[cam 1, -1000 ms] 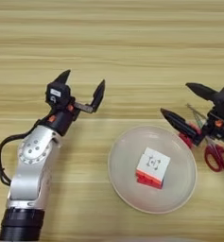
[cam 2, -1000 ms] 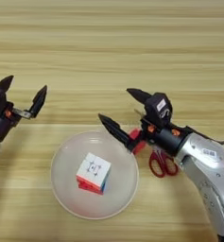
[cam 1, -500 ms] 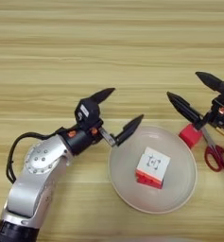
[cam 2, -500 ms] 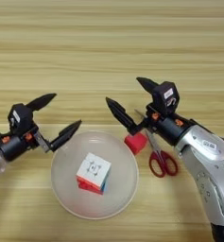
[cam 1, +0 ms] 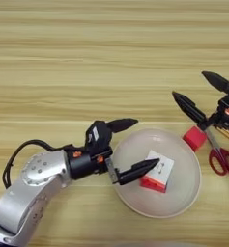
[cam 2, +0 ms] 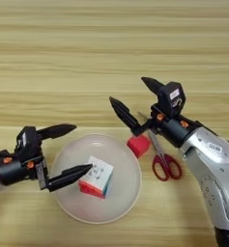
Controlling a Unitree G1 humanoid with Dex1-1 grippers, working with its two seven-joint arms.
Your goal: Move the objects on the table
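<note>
The left hand (cam 1: 129, 148) is seen at the left rim of the round beige plate (cam 1: 183, 205), its two black fingers spread wide apart. One finger points over the bare desk (cam 1: 87, 58) behind the plate's rim; the other reaches over the plate, its tip above the multicoloured puzzle cube (cam 1: 157, 171), though contact cannot be made out. The puzzle cube lies inside the plate, white face up, below that fingertip.

The small red cube (cam 2: 138, 145) rests on the desk just beside the plate's far-right rim. The right hand (cam 2: 134, 101) is held above and behind it, fingers wide apart and gripping nothing; the nearer finger points level toward the far left. Red-handled scissors (cam 2: 163, 161) lie just right of the red cube, under the right arm.
</note>
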